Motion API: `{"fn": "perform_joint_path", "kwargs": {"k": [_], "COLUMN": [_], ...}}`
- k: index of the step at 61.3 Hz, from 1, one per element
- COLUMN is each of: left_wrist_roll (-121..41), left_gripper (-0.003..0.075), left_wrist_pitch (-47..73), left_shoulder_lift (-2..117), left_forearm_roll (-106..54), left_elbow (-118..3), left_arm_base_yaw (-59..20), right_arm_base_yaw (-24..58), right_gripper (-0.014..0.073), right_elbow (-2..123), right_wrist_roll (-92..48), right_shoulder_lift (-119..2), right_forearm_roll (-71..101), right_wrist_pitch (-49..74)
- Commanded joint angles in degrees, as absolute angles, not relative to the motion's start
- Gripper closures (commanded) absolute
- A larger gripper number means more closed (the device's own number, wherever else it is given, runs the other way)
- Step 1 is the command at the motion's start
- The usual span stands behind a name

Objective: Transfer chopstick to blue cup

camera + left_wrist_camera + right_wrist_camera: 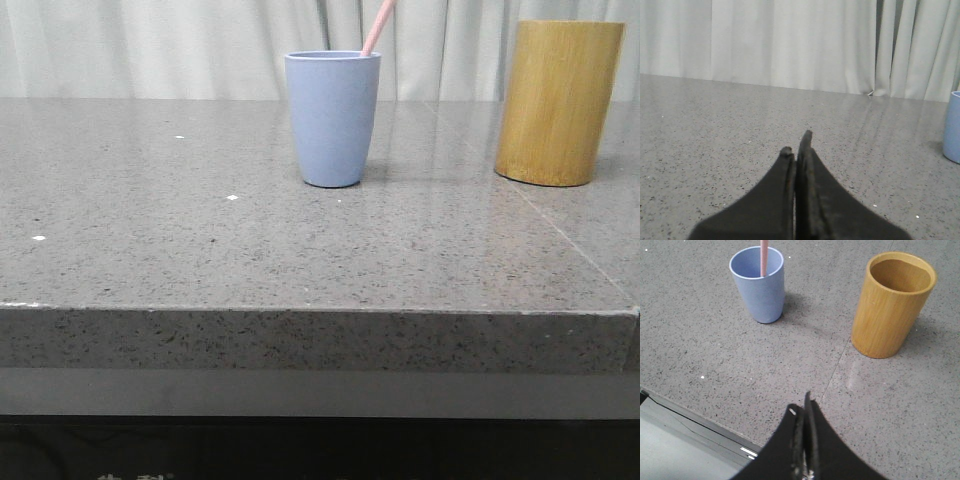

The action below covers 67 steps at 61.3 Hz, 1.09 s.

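The blue cup [332, 118] stands upright mid-table, and a pale pink chopstick [377, 27] leans out of it to the right. In the right wrist view the cup [760, 287] holds the chopstick [763, 259] upright inside. The cup's edge shows in the left wrist view [953, 127]. My left gripper [796, 142] is shut and empty, low over bare table, well left of the cup. My right gripper [802, 406] is shut and empty, above the table's front edge, apart from both containers. No gripper shows in the front view.
A taller yellowish bamboo cylinder [557, 103] stands at the right, its inside looking empty in the right wrist view [892, 305]. White curtains [150, 50] hang behind the grey speckled table [200, 250]. The table's front edge [695, 417] lies by my right gripper.
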<state>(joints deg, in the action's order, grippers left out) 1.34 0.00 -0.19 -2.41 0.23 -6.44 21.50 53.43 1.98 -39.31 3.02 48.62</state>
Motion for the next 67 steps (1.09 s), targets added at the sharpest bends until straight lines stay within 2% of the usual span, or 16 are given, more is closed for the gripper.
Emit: {"fn": "perform_joint_path", "kwargs": {"k": [1,58,67], "left_wrist_roll": [0.4,0.4,0.4], "left_gripper": [0.0739,0.0739,0.0739], "left_wrist_pitch": [-5.1,-5.1,-5.1], "left_shoulder_lift": [-1.6,-1.6,-1.5], "left_forearm_roll": [-3.2,-3.6,-3.6], "left_elbow": [0.9,0.9,0.9], "left_arm_base_yaw": [-6.2,-6.2,-6.3], "right_arm_base_yaw": [21.2,21.2,15.2], "right_gripper": [0.0662,0.0662,0.0662], "right_elbow": [54.9,54.4,46.5], "right_wrist_roll": [1.9,1.9,1.6], "right_shoulder_lift": [-39.3,-38.5,-31.7], "right_forearm_roll": [2.4,2.4,1.1], "right_wrist_pitch": [44.7,44.4,35.8]}}
